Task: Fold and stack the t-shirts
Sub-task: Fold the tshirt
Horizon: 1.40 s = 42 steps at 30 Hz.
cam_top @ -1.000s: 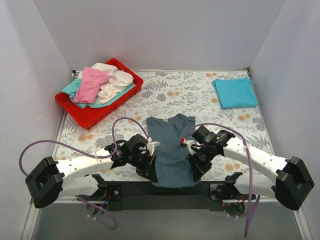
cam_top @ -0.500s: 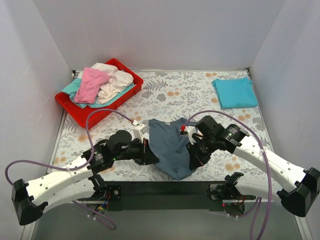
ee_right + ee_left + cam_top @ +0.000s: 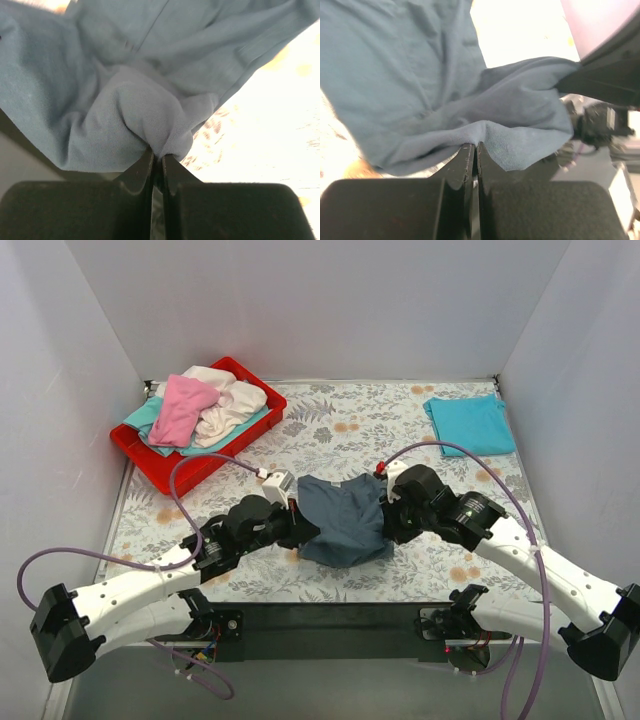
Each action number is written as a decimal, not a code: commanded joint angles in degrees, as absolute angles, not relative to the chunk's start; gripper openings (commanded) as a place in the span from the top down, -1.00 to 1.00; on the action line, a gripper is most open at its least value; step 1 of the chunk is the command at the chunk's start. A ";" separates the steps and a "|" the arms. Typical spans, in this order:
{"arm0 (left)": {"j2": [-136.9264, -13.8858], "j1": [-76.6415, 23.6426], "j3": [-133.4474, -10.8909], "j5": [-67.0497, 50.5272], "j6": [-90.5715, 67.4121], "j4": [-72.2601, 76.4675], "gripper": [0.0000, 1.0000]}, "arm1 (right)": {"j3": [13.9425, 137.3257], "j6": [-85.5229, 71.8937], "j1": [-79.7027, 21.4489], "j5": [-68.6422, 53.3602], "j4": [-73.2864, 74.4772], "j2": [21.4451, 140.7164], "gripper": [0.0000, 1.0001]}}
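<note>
Grip clenched on both sides: left gripper (image 3: 300, 529) and right gripper (image 3: 391, 524) each pinching an edge of the grey-blue t-shirt (image 3: 340, 521), bunched mid floral table cover (image 3: 390, 420). Best carried over level and taut, then laid flat without wrinkles. Red tray (image 3: 166, 473), far left — pink shirt (image 3: 185, 408), cream-white shirt (image 3: 236, 404) and teal shirt (image 3: 144, 416) heaped inside, unfolded.

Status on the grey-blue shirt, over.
Left claw shut on grey-blue t-shirt, right claw shut on it too. Shirt bunched between them mid-table. No obstruction; turquoise t-shirt folded far right.
</note>
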<state>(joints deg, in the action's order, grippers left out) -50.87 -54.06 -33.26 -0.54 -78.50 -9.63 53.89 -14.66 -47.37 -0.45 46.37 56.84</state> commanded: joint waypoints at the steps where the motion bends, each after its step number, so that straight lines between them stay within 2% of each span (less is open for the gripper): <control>1: -53.52 -51.25 -33.49 1.85 -75.24 -3.87 1.00 | 54.84 -16.52 -47.11 9.92 39.20 55.90 0.97; 18: -63.98 -37.80 -36.83 -8.43 -69.96 6.32 1.00 | 61.87 -12.31 -41.41 18.46 32.79 69.43 0.97; 31: -73.82 -31.82 -39.46 -11.34 -69.87 8.88 1.00 | 64.68 -8.44 -33.14 10.73 25.49 83.83 0.97; 40: -83.04 -28.22 -42.54 -11.34 -70.66 7.91 1.00 | 71.36 -6.95 -29.89 8.18 23.38 94.73 0.97; 42: -84.81 -26.72 -43.24 -10.55 -71.01 7.65 1.00 | 73.12 -6.59 -28.92 7.91 22.77 96.58 0.87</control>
<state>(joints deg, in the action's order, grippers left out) -83.88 -28.77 -41.23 -11.70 -71.09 8.05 68.79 -8.43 -30.52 7.88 26.28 95.11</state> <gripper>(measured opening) 0.019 0.050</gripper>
